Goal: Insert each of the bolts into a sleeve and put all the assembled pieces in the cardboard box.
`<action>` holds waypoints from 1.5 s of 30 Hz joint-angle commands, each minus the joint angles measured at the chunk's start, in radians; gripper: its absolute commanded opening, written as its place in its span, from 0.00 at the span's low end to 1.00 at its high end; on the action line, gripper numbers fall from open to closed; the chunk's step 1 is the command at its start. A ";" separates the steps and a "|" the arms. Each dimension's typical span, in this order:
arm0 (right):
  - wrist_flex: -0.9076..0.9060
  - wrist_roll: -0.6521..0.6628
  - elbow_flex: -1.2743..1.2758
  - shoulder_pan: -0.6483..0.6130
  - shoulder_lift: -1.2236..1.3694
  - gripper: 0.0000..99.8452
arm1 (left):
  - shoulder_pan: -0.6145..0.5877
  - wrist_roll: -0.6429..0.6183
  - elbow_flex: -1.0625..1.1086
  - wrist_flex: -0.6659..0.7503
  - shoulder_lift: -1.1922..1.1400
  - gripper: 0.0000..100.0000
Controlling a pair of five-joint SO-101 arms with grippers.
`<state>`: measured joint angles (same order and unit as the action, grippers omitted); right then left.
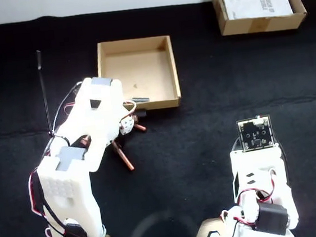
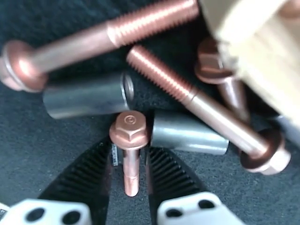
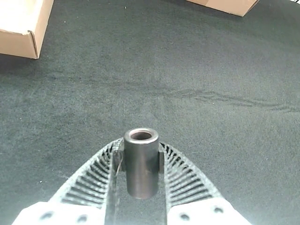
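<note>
My left gripper (image 2: 130, 157) is closed on a short bolt (image 2: 129, 132), above the loose bolts (image 2: 154, 28) and loose sleeves (image 2: 86, 97) lying just beside the cardboard box (image 1: 141, 63). My right gripper (image 3: 140, 151) clamps an upright sleeve (image 3: 140, 164) well apart. I judge only one pair joined yet, so nearly everything remains

I have my left arm (image 1: 77, 161) stretched forward over the table, the left gripper (image 2: 130, 154) pinching 1 bolt (image 2: 129, 133) by its shank. My right arm (image 1: 261, 181) sits folded back near its base, the right gripper (image 3: 140, 152) clamped on 1 sleeve (image 3: 141, 166).
</note>
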<state>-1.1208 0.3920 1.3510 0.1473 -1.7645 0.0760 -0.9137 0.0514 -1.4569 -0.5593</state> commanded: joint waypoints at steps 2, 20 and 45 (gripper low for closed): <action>0.019 0.003 -0.013 -0.002 -0.008 0.01 | -0.027 0.109 0.013 -0.037 -0.001 0.01; 0.272 -0.560 -0.019 -0.397 -0.008 0.01 | 0.081 0.470 -0.335 -0.232 0.605 0.01; 0.317 -0.559 0.105 -0.750 -0.008 0.01 | 0.421 0.503 0.584 0.473 1.543 0.01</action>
<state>-0.8247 -0.1603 1.4584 -0.5938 -1.7645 0.4289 -0.4089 0.5363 -1.2313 0.9229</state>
